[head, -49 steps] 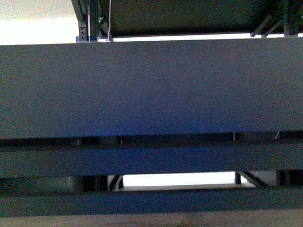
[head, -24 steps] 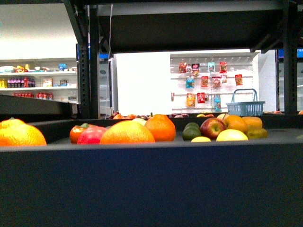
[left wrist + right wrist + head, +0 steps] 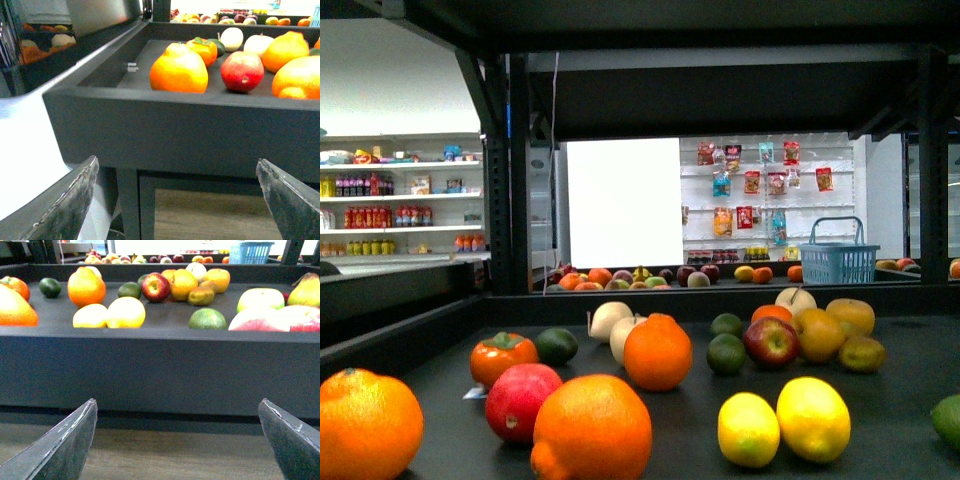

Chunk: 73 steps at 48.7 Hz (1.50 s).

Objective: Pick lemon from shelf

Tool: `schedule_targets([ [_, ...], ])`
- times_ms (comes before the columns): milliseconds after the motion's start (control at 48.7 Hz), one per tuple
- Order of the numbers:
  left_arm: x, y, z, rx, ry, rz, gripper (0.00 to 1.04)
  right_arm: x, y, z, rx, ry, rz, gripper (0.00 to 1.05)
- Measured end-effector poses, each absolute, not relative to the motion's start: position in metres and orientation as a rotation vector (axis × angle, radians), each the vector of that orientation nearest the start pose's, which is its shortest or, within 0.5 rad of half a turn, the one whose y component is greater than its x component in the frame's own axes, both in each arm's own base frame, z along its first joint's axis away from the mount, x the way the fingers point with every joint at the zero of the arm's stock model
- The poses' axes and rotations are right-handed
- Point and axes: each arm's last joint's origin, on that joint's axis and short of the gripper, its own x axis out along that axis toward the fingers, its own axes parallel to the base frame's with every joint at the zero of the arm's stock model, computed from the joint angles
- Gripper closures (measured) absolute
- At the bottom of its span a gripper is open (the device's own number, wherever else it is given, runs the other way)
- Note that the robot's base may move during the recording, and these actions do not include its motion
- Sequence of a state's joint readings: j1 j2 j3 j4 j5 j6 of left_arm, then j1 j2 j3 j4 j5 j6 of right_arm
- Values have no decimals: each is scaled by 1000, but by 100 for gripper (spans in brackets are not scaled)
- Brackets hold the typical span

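Free room lies between the lemon [image 3: 813, 418] and the lime [image 3: 948, 420]; the raised front of the shelf [image 3: 160, 370] bars low approach.

No readable text, number or brand anywhere.
Hanging packets [image 3: 750, 185] on far white wall: printed, too small to read.
Bottles [image 3: 380, 215] on white store racks, far left: labels blurred.
Small white tag [image 3: 132, 66] on shelf [image 3: 175, 130] deck, toward its left edge: nothing legible on it.
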<state>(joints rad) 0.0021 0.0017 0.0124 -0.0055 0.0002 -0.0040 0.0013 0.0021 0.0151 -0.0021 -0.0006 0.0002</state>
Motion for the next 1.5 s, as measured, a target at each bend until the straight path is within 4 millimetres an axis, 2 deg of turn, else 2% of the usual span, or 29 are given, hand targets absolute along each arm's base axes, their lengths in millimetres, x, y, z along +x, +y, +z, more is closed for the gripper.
schedule_targets([
  [1500, 97, 0, 166, -21, 10, 11, 8, 97, 0, 168, 0, -11, 2, 8],
])
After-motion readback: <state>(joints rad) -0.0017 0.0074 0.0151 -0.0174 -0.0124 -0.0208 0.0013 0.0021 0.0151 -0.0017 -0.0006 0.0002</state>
